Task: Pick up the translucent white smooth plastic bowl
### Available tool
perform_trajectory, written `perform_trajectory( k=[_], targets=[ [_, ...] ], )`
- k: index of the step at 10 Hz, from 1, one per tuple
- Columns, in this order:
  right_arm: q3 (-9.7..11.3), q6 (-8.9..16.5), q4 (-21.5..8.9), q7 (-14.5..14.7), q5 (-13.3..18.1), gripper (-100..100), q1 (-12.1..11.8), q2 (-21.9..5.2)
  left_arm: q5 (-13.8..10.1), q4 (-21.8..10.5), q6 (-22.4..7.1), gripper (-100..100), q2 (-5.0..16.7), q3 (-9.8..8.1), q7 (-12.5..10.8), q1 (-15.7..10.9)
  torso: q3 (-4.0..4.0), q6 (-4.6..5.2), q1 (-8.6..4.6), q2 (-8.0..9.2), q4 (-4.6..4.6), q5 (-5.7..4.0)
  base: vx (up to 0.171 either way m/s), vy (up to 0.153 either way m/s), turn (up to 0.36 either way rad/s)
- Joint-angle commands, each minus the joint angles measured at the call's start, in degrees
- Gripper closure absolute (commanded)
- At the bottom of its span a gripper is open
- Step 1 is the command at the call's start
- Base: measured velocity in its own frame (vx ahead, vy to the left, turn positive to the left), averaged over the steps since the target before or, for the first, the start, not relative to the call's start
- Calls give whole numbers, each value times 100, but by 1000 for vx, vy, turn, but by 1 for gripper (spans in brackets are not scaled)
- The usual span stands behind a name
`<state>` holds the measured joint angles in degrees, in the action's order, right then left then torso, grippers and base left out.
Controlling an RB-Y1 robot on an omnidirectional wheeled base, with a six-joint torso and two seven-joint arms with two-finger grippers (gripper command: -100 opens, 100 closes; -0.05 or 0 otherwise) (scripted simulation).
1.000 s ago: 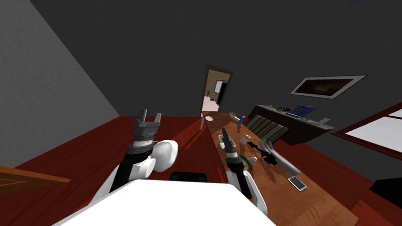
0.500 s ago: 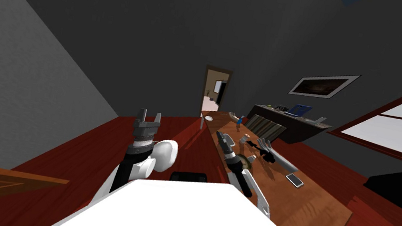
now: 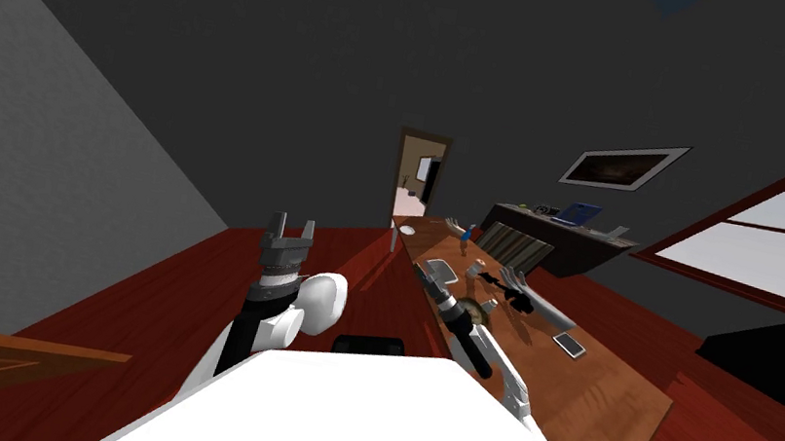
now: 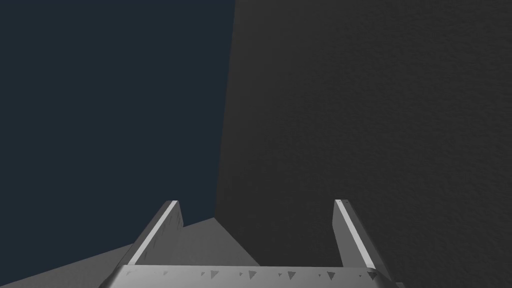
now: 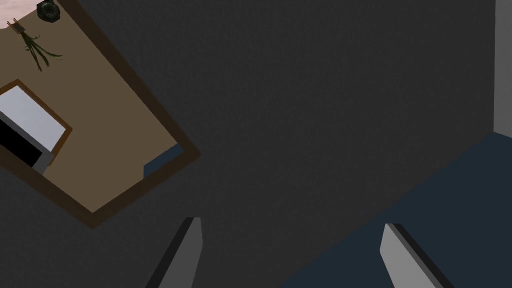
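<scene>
Open red floor (image 3: pixel 171 296) lies left of the long wooden table (image 3: pixel 589 401), whose left edge runs far toward the doorway (image 3: pixel 414 182). The bowl (image 3: pixel 406 229), upright, sits near the table's left edge, just by the right gripper. The right gripper (image 5: pixel 291 222) hovers over the near left edge, spread wide and empty. A black object (image 3: pixel 514 298) and a phone (image 3: pixel 569 344) lie to its right. The left gripper (image 3: pixel 292 221) is raised over the floor, also spread and empty.

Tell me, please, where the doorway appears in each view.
Head view: doorway centre, past the table's far end.
Right wrist view: doorway beyond the open right gripper, off to one finger's side.
Left wrist view: the open left gripper points aside of it.
Shared landmark: the white panel inside it.
</scene>
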<state>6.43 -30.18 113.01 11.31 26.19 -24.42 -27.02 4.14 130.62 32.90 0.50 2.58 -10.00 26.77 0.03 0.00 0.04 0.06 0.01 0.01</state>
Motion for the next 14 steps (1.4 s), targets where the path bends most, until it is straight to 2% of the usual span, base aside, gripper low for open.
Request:
perform_trajectory(
  k=[1, 2, 3, 4, 5, 6, 7, 8, 9, 10, 11, 12, 13, 14],
  targets=[
    [60, 4, -101, 60, 236, -100, 43, -135, 0, 0, 0, 0, 0, 0, 0, 0, 0, 0, 0, 0, 0, 0, -17, 13, -19],
    [133, -8, -288, 134, 440, -100, 136, -365, 0, 0, 0, 0, 0, 0, 0, 0, 0, 0, 0, 0, 0, 0, -22, 13, -40],
    [133, -8, -288, 134, 551, -100, 136, -416, 0, 0, 0, 0, 0, 0, 0, 0, 1, 0, -1, 1, 0, 0, -20, 16, -18],
    [206, -24, -480, 210, 757, -100, 232, -634, 0, 0, 0, 0, 0, 0, 0, 0, 1, 0, 0, 1, 0, 0, -18, 21, -36],
    [206, -24, -480, 210, 869, -100, 232, -696, 0, 0, 0, 0, 0, 0, 0, 0, 0, 0, 2, 0, 0, 0, -15, 16, -19],
    [278, -43, -674, 288, 1075, -100, 333, -917, 0, 0, 0, 0, 0, 0, 0, 0, 0, 0, 1, -1, 0, 0, -19, 16, -33],
    [278, -43, -674, 288, 1186, -100, 333, -972, 0, 0, 0, 0, 0, 0, 0, 0, 0, 0, 0, 0, 0, 0, -15, 14, -13],
    [350, -65, -869, 367, 1374, -100, 438, -1203, 0, 0, 0, 0, 0, 0, 0, 0, 0, 0, 0, 0, 0, 0, -18, 18, -32],
    [350, -65, -869, 367, 1503, -100, 438, -1242, 0, 0, 0, 0, 0, 0, 0, 0, 0, 0, 1, 0, 0, 0, -17, 14, -15],
    [418, -92, -1066, 447, 1699, -100, 549, -1481, 0, 0, 0, 0, 0, 0, 0, 0, 0, 0, 1, -1, 0, 0, -18, 15, -24],
    [418, -92, -1066, 447, 1816, -100, 549, -1502, 0, 0, 0, 0, 0, 0, 0, 0, 0, 0, 0, -1, 0, 0, -12, 14, -13],
    [483, -123, -1263, 529, 2014, -100, 666, -1737, 0, 0, 0, 0, 0, 0, 0, 0, -1, 0, 0, -2, 0, 0, -11, 16, -22],
    [483, -123, -1263, 529, 2125, -100, 666, -1751, 0, 0, 0, 0, 0, 0, 0, 0, -1, 0, 0, -3, 0, 0, -8, 14, -10],
    [545, -158, -1460, 612, 2327, -100, 788, -1985, 0, 0, 0, 0, 0, 0, 0, 0, -2, 0, 1, -3, 0, 0, -9, 14, -16]
  ],
)
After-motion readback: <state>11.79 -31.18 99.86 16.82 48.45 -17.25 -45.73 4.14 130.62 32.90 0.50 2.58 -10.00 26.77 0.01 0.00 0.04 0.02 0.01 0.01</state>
